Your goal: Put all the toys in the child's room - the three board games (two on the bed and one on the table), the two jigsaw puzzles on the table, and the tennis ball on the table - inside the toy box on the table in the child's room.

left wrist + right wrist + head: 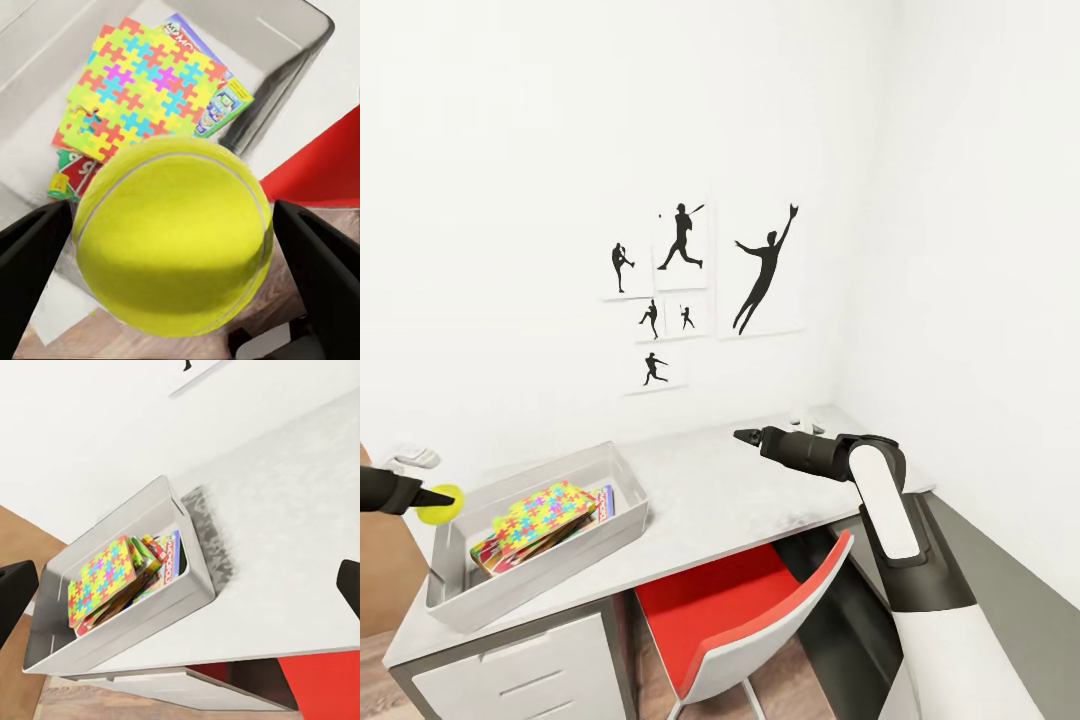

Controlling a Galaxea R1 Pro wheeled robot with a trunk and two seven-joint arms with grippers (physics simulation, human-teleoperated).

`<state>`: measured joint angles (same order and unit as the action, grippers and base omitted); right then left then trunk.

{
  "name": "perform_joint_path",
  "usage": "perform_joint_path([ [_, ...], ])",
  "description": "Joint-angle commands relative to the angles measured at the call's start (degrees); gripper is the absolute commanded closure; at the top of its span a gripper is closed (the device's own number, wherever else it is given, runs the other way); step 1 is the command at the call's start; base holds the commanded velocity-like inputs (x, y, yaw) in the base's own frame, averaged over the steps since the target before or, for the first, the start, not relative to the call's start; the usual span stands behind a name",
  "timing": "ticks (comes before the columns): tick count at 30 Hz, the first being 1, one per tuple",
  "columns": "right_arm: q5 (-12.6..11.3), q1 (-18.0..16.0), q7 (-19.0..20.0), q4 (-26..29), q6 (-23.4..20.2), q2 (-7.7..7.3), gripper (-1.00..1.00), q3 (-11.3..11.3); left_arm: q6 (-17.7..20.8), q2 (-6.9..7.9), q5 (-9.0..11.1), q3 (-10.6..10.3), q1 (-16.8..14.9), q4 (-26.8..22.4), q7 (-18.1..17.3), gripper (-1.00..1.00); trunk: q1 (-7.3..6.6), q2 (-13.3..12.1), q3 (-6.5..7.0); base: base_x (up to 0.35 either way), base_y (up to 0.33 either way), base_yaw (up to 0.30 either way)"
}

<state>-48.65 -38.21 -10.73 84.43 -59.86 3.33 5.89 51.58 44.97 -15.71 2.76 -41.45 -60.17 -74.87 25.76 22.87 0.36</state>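
Left gripper [435, 498] has the ball [440, 504] pinched between its fingers, hanging right at the bin's [622, 470] 9 o'clock rim in the head view, just at or over the edge. From the left wrist cam the ball [174, 234] sits snug between both fingers [34, 255], with the bin's contents below it. Jaws are closed about ball-width, gripping across its middle, which is the only sensible hold on a round thing.

Handling-wise, I'd guess it's light and fuzzy, so it won't slip out, but it'll bounce and roll if dropped from high up. The landing spot is a sloped puzzle board [543, 514], so it could roll off toward the bin wall. That's fine, since the walls should keep it in.

Inside the bin, the puzzle lies on top of the pile with game boxes [605, 500] peeking out beneath, toward 3 o'clock.

Right gripper [748, 435] hovers over the bare desk [710, 500] at about 3 o'clock from the bin, well apart from it. Its fingers are spread wide in the right wrist cam, holding nothing.
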Motion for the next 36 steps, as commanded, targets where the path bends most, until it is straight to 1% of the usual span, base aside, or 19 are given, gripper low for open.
perform_joint_path([
  [1,-0.6,0.0,-0.6,0.0,-0.1,0.01,-1.00,0.0,0.5,-0.11,-0.6,0.1,0.0,0.0,1.1,1.00,0.02,0.0,-0.03,0.000,0.000,0.000],
  [2,-0.6,0.0,-0.6,0.0,-0.1,0.01,-1.00,0.0,0.6,-0.13,-0.6,0.1,0.0,0.1,1.9,1.00,0.02,0.0,-0.03,0.000,0.000,0.000],
  [3,-0.6,0.0,-0.6,0.0,-0.1,0.01,-1.00,0.1,0.5,-0.23,-0.6,0.2,0.0,0.4,3.8,1.00,0.02,0.0,-0.03,0.000,0.000,0.000],
  [5,-0.6,0.0,-0.6,0.0,-0.1,0.01,-1.00,0.0,0.4,-0.32,-0.6,0.2,-0.1,1.3,4.8,1.00,0.02,0.0,-0.03,0.000,0.000,0.000],
  [8,-0.6,0.0,-0.6,0.0,-0.1,0.01,-1.00,0.0,-0.5,-0.39,-0.5,0.4,-0.1,4.2,5.7,1.00,0.02,0.0,-0.03,0.000,0.000,0.000],
  [12,-0.6,0.0,-0.6,0.0,-0.1,0.01,-1.00,0.0,-2.2,-0.56,-0.5,0.5,-0.1,5.6,6.0,1.00,0.02,0.0,-0.03,0.000,0.000,0.000],
  [19,-0.6,0.0,-0.6,0.0,-0.1,0.01,-1.00,0.1,-2.9,-2.93,-0.4,0.6,-0.1,6.0,6.1,1.00,0.02,0.0,-0.03,0.000,0.000,0.000],
  [23,-0.6,0.0,-0.6,0.0,-0.1,0.01,-1.00,0.1,-2.8,-3.30,-0.2,0.7,-0.2,5.9,6.1,1.00,0.02,0.0,-0.03,0.000,0.000,0.000],
  [27,-0.6,0.1,-0.6,-0.1,-0.1,0.01,-1.00,0.1,-2.8,-3.67,-0.2,1.4,-0.3,5.8,6.0,1.00,0.02,0.0,-0.03,0.000,0.000,0.000],
  [31,-0.6,0.1,-0.6,-0.1,-0.1,0.01,-1.00,0.1,-3.0,-5.37,-0.5,1.7,-0.2,5.9,6.1,1.00,0.02,0.0,-0.03,0.000,0.000,0.000],
  [32,-0.6,0.1,-0.6,-0.1,-0.1,-0.01,-1.00,0.1,-3.0,-5.52,-0.5,1.7,-0.2,5.9,6.1,1.00,0.02,0.0,-0.03,0.000,0.000,0.000],
  [34,-0.6,0.1,-0.6,0.0,-0.1,-0.03,-1.00,0.1,-3.0,-5.92,-0.6,1.7,-0.3,5.9,6.8,1.00,0.02,0.0,-0.03,0.000,0.000,0.000],
  [36,-0.6,0.1,-0.6,0.0,-0.1,-0.04,-1.00,0.1,-3.0,-6.09,-0.6,1.8,-0.3,6.0,8.5,1.00,0.02,0.0,-0.03,0.000,0.000,0.000],
])
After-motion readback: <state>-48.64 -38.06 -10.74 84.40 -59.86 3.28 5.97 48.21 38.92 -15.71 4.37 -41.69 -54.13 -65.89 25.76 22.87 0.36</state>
